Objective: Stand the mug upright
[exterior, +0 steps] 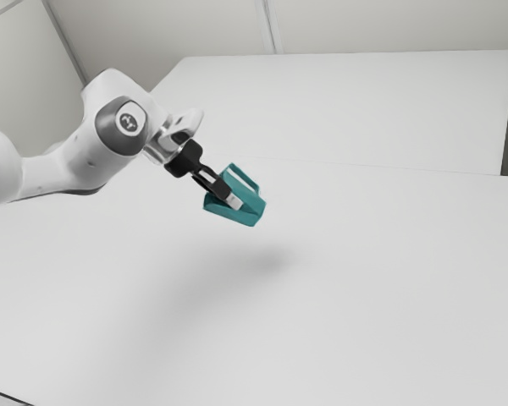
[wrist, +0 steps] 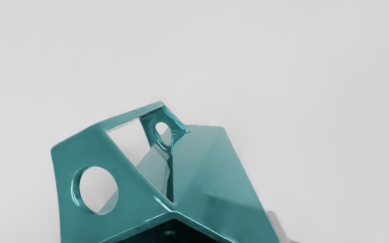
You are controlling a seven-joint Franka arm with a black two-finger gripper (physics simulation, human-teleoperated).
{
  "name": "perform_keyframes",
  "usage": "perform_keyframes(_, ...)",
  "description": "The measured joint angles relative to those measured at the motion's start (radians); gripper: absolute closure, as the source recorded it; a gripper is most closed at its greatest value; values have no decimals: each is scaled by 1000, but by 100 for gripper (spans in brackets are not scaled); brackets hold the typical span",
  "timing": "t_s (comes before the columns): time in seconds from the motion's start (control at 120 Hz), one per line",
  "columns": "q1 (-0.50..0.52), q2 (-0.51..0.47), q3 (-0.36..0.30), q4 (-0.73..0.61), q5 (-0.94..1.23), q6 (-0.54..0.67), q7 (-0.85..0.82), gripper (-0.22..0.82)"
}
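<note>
In the exterior view my gripper (exterior: pixel 231 200) is shut on the teal, angular mug (exterior: pixel 247 211), which hangs in the air at a tilt, with its handle on the upper side. The wrist view has the faceted mug (wrist: pixel 214 172) close to the hand, its handle pierced by round holes and a dark hollow facing the hand. There my gripper (wrist: pixel 277 227) has one pale fingertip against the mug's side; the other fingertip is hidden.
A soft shadow (exterior: pixel 271 259) falls on the white table (exterior: pixel 389 296) below and beside the mug. Pale walls (exterior: pixel 389 25) stand behind the table. A thin dark edge crosses the exterior view's lower left corner.
</note>
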Motion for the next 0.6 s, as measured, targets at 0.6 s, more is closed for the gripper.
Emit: perform_keyframes(0.6,13,-33,1,-123,564,30,-332,78)
